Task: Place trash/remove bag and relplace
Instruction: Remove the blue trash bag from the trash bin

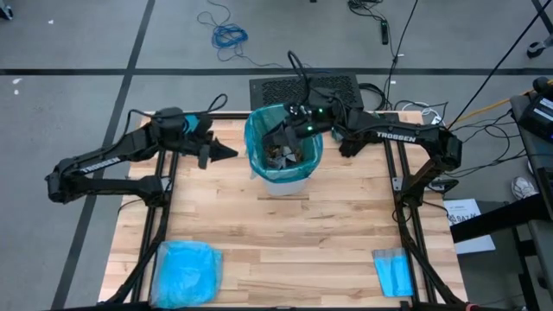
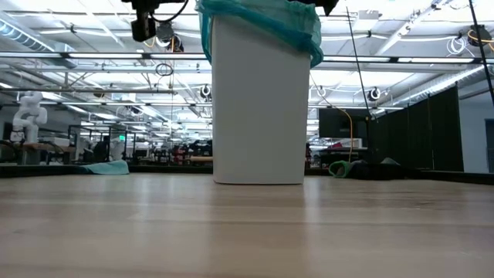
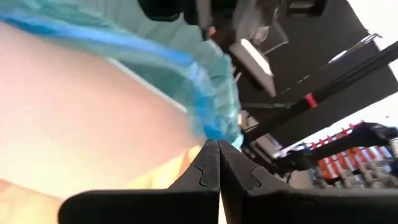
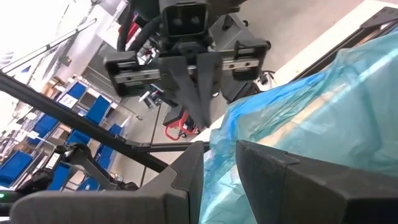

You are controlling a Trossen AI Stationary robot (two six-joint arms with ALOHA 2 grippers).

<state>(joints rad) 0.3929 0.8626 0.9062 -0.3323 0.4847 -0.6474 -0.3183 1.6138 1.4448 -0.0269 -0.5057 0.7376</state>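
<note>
A white bin (image 1: 294, 183) (image 2: 258, 100) stands upright on the table's far middle. The teal bag (image 1: 259, 130) (image 2: 262, 19) lines it and folds over its rim. The trash (image 1: 289, 157) lies inside as small scraps. My right gripper (image 1: 278, 136) (image 4: 219, 152) reaches over the rim from the right and is shut on the bag. My left gripper (image 1: 232, 153) (image 3: 219, 144) is shut, level, and points at the bin's left side just below the bag's overhang (image 3: 208, 118). Whether it touches the bin or the bag, I cannot tell. My right gripper has the bag's folded-over edge (image 4: 221, 134) at the bin's left rim between its two fingers (image 4: 186, 177). It comes across the bin's mouth from the table's right. The plastic bunches up between the fingers, and the rest of the bag stays draped over the rim.
A paler sky-blue plastic bag (image 1: 186, 272) lies at the table's near left corner. A small flat folded blue sheet (image 1: 393, 269) lies at the near right. The wood between them and the bin is bare. A black box and cables sit behind the far edge.
</note>
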